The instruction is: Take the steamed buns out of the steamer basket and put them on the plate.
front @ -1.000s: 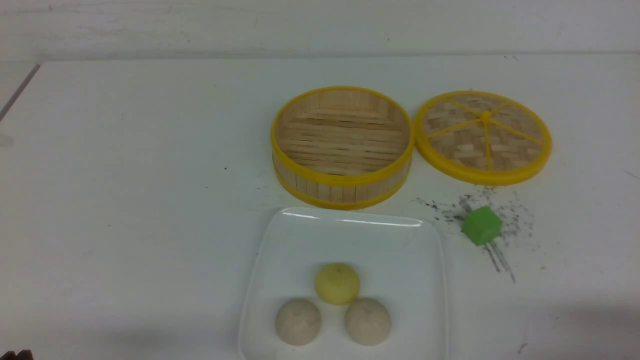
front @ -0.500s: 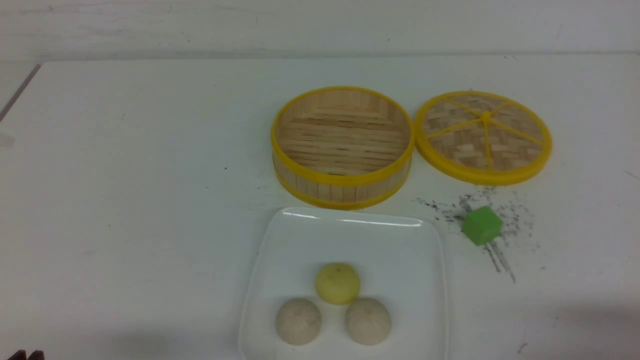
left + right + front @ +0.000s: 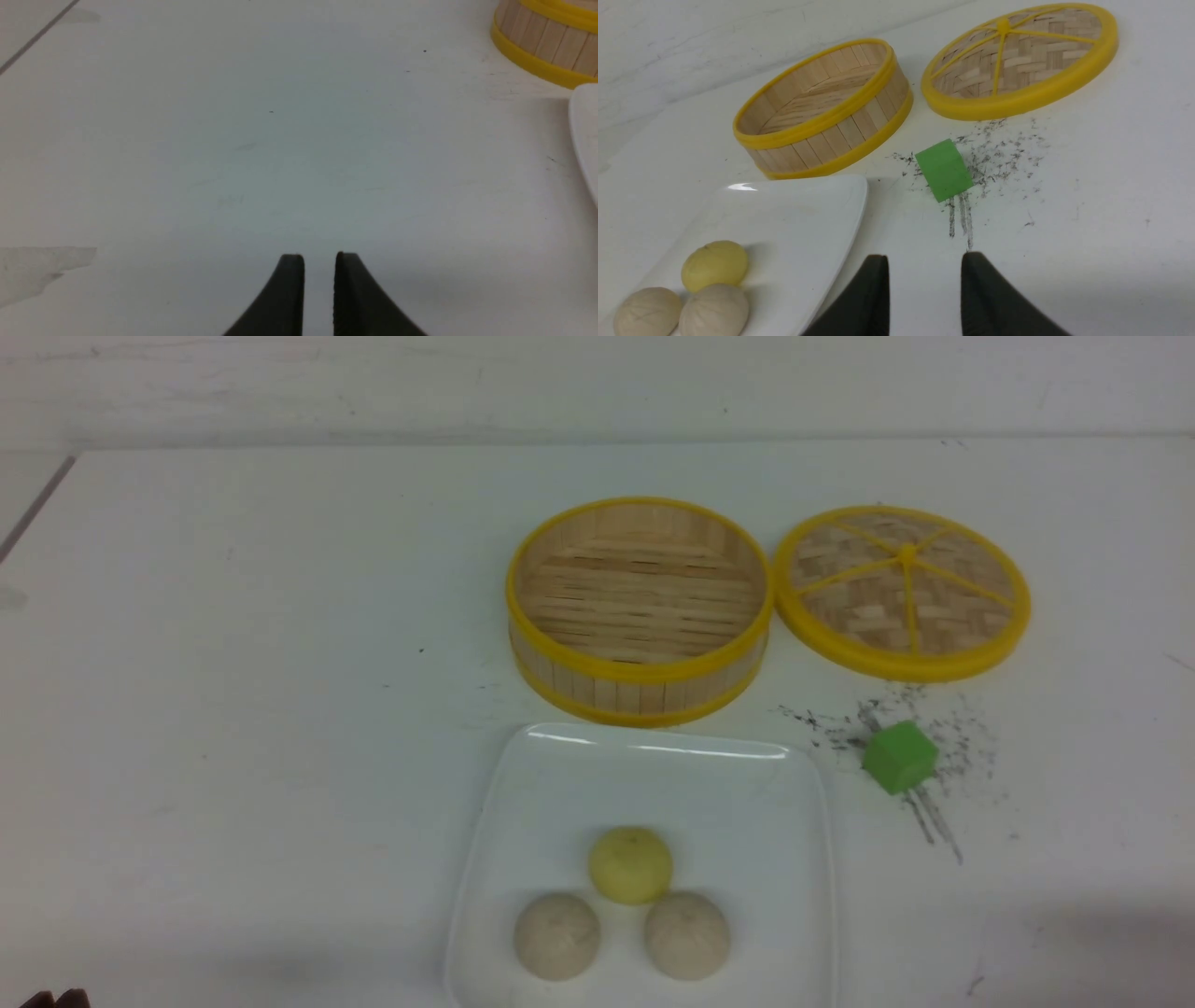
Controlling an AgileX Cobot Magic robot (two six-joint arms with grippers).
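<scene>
Buns sit on the plate (image 3: 523,784), all three of them: the yellow bun (image 3: 630,865) on the side nearer the steamer basket (image 3: 639,609), the two pale buns (image 3: 556,935) side by side just in front of it, close together and perhaps touching. The basket stands just beyond the plate, and its slatted floor is bare. By that, the moving looks done, and what is left is to keep both arms clear of the plate so nothing gets knocked.

The left gripper (image 3: 319,261) hangs over bare table well off to the plate's side, fingers a narrow slit apart with nothing between them. The right gripper (image 3: 924,263) hovers beside the plate's other edge, jaws spread wider and empty, aimed toward the green cube (image 3: 899,757). Any pull-back is best made up and away from the plate rim.

The table (image 3: 233,709) is flat, white and matt, scuffed with dark specks around the cube. The lid (image 3: 902,590) lies flat beside the basket. A pale wall closes off the far edge.
</scene>
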